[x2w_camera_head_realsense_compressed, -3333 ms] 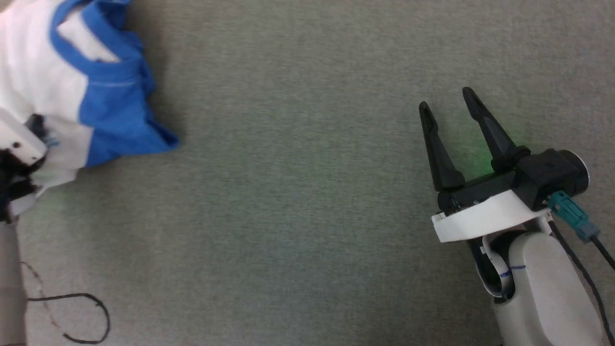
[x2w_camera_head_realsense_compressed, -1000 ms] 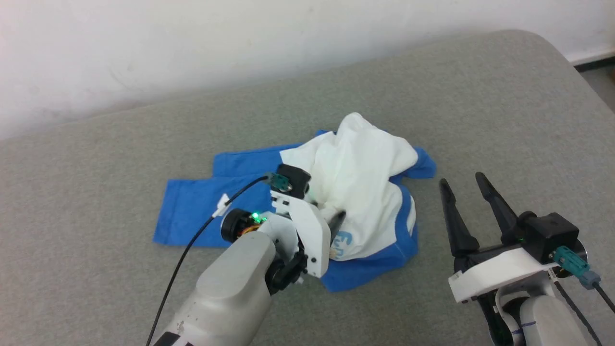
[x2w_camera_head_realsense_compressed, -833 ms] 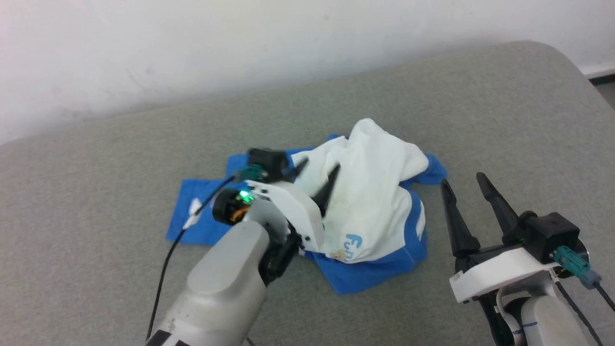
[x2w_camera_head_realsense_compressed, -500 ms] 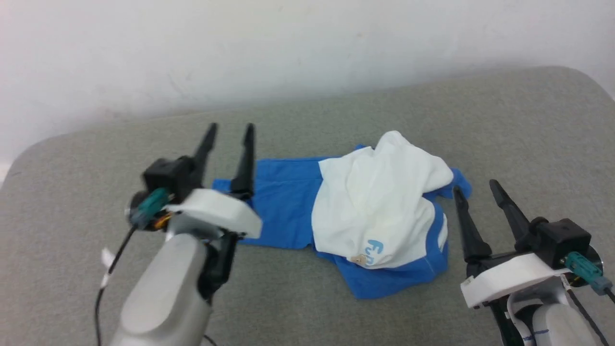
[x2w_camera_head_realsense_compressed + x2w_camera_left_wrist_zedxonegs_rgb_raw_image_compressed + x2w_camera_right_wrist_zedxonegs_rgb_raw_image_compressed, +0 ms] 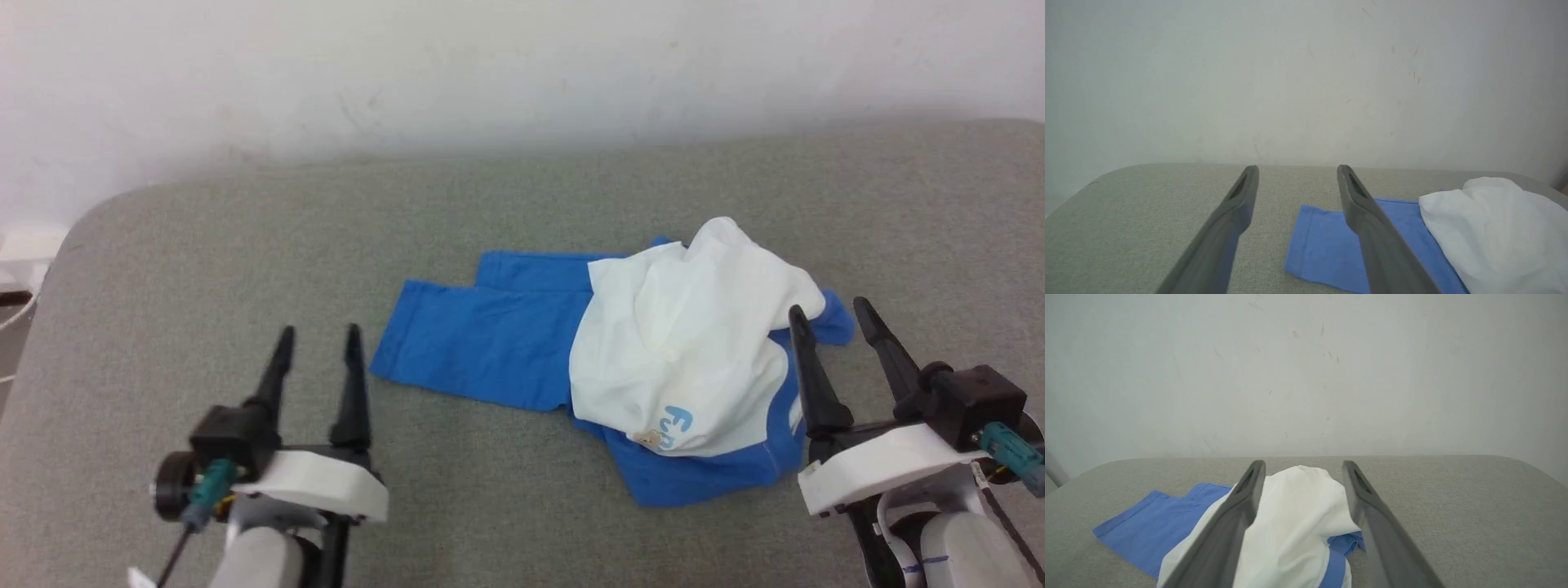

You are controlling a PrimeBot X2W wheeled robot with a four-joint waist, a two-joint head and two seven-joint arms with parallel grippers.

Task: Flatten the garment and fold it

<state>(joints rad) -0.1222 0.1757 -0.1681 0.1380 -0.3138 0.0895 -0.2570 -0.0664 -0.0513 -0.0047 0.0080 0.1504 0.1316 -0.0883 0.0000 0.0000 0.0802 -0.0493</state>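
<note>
The garment point(image 5: 678, 359) lies bunched on the surface point(image 5: 245, 269), sleeves toward 9 o'clock; flattening and folding are both not yet done. The left end effector point(image 5: 319, 330) and right end effector point(image 5: 829, 307) are spread, empty

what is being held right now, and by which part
Nothing is held: left gripper and right gripper are open; the white, blue-sleeved fabric shirt lies loose.

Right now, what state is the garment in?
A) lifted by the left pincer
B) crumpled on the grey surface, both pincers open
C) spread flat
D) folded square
B: the garment lies bunched on the grey surface, while the left pincer and right pincer stand open, gripping nothing.
</note>
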